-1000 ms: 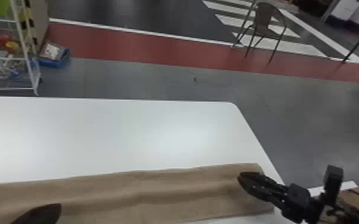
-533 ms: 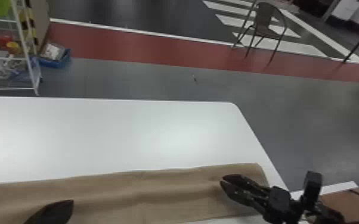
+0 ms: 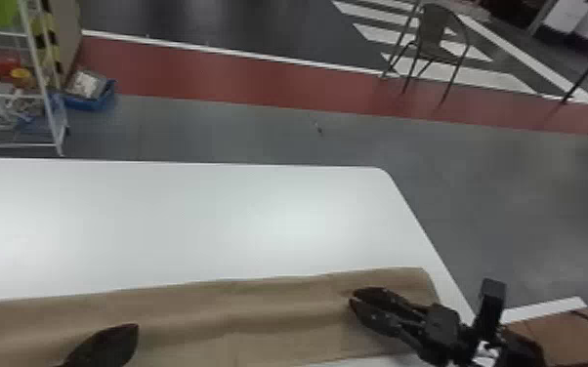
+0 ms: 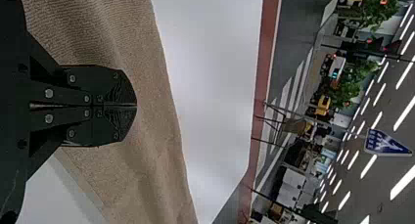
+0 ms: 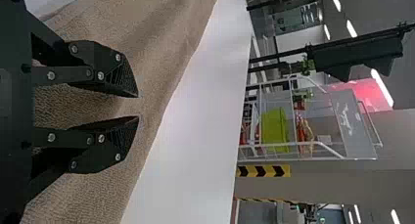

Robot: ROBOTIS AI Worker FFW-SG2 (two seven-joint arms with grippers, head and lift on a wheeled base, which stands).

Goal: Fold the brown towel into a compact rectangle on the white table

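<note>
My right hand [image 3: 354, 298] has slid toward nine o'clock over the past second, in from the towel's far end, and my left hand [image 3: 131, 333] has come toward three o'clock, so the two are nearer each other. The brown towel [image 3: 234, 317] looks much the same: a long, rippled strip along the worktop's [image 3: 200, 219] near side, from eight o'clock to five. Up close, my left hand [image 4: 136, 105] is pressed together over the cloth; my right hand [image 5: 139, 107] is spread above it, nothing pinched.
</note>
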